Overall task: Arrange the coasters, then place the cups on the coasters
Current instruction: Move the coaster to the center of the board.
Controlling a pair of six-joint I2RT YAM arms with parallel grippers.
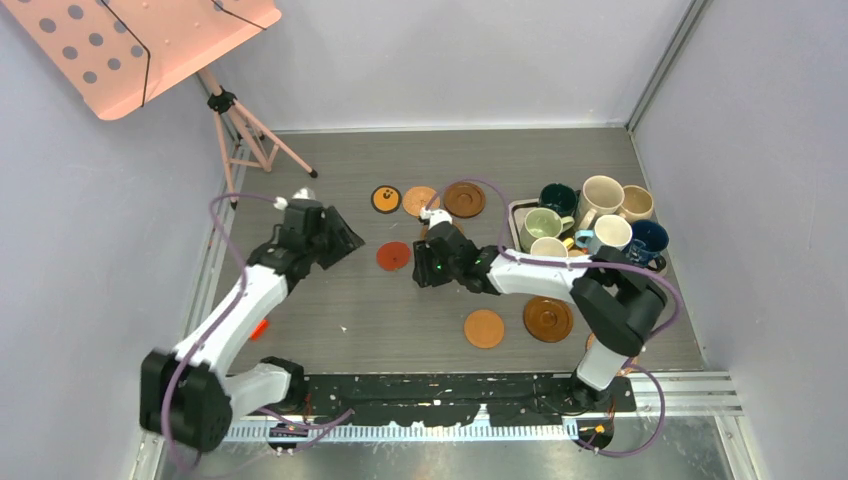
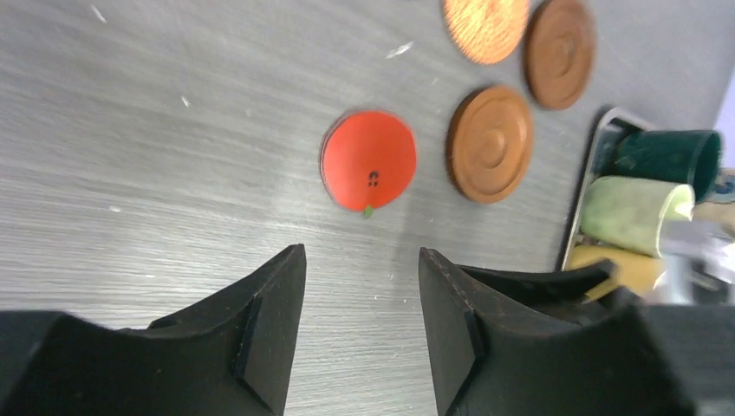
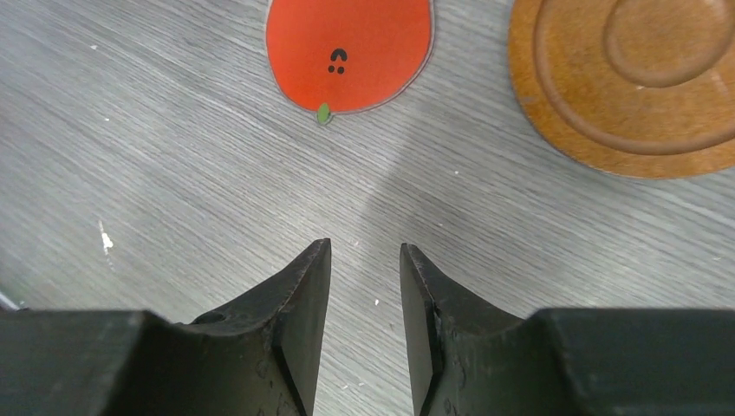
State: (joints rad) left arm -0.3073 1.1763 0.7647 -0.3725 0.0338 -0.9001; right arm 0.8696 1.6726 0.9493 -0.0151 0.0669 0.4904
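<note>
The red coaster (image 1: 394,256) (image 2: 370,159) (image 3: 348,48) lies flat mid-table, between my two grippers. My left gripper (image 1: 350,240) (image 2: 362,256) hovers to its left, open and empty. To the right of it, my right gripper (image 1: 420,270) (image 3: 364,247) is open by a narrow gap and holds nothing. A brown ringed coaster (image 2: 490,143) (image 3: 641,78) lies beside the red one, mostly hidden under the right arm in the top view. Black-and-orange (image 1: 386,199), wicker (image 1: 420,200) and dark brown (image 1: 464,199) coasters form a back row. Orange-tan (image 1: 484,328) and dark ringed (image 1: 548,319) coasters lie nearer. The cups (image 1: 603,193) cluster at the right.
A metal tray (image 1: 512,222) (image 2: 574,227) holds dark green (image 2: 672,156) and pale green (image 2: 633,212) cups, with more mugs crowded around it. A pink perforated stand on a tripod (image 1: 232,110) occupies the back left. A small red item (image 1: 259,328) lies by the left arm. Walls enclose three sides.
</note>
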